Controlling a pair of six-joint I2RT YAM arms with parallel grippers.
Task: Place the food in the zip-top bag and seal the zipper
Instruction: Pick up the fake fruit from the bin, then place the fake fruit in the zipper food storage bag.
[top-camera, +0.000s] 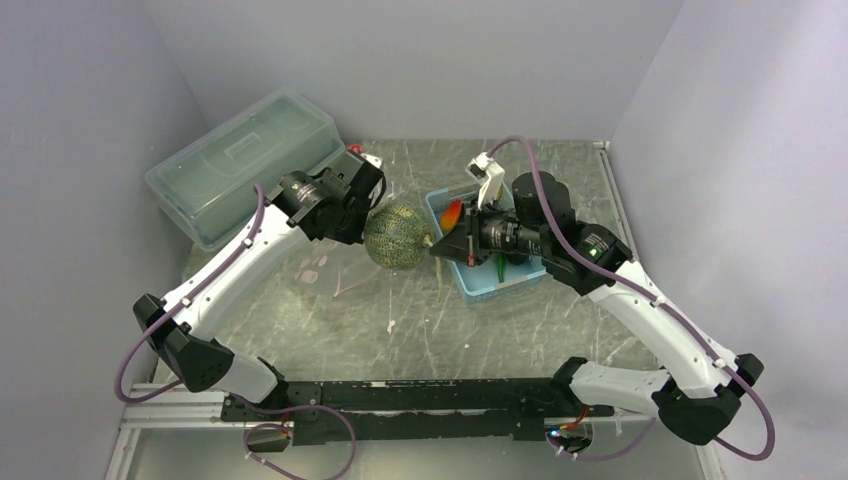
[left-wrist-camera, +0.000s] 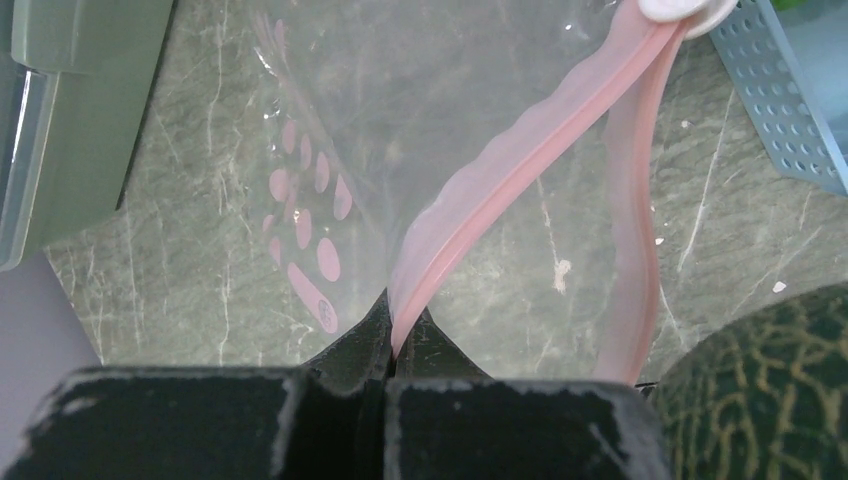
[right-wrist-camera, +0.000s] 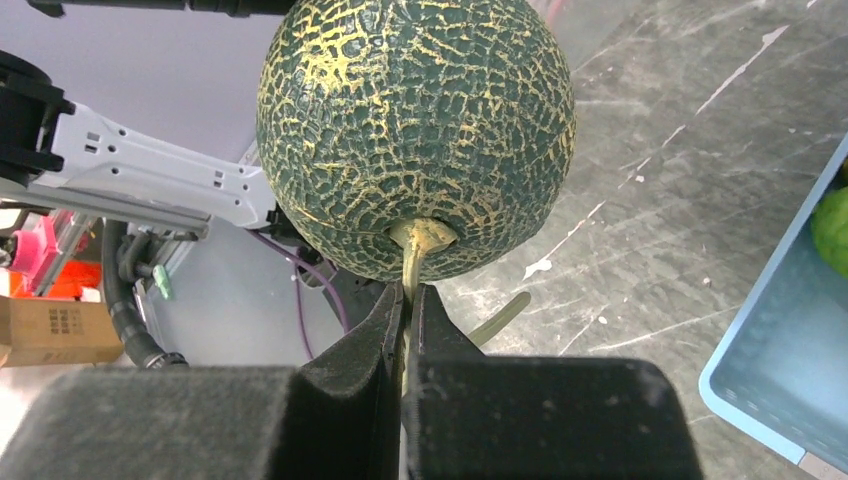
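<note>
**Right pincer (right-wrist-camera: 408, 305) is gripping the melon (right-wrist-camera: 415, 130) by its stem (right-wrist-camera: 425, 238); left pincer (left-wrist-camera: 392, 340) is holding the bag (left-wrist-camera: 420, 90) by the zipper (left-wrist-camera: 520, 150).**
Both pincers are clenched: the left is pinching one pink zipper strip, and the other strip is hanging loose just beside it, so the mouth is gaping. The melon is held up above the table (top-camera: 400, 320) between the two pincers, near the mouth. To do it well, aim the melon into the gap between the strips, with the left pincer lifting its strip wider, since the mouth looks tight for the melon. The thin stem grip may be letting it swing. The basket (top-camera: 470, 285) is crowding the right arm and holding a red-orange piece (top-camera: 452, 213); the box (top-camera: 235, 165) is lying behind the left arm.
</note>
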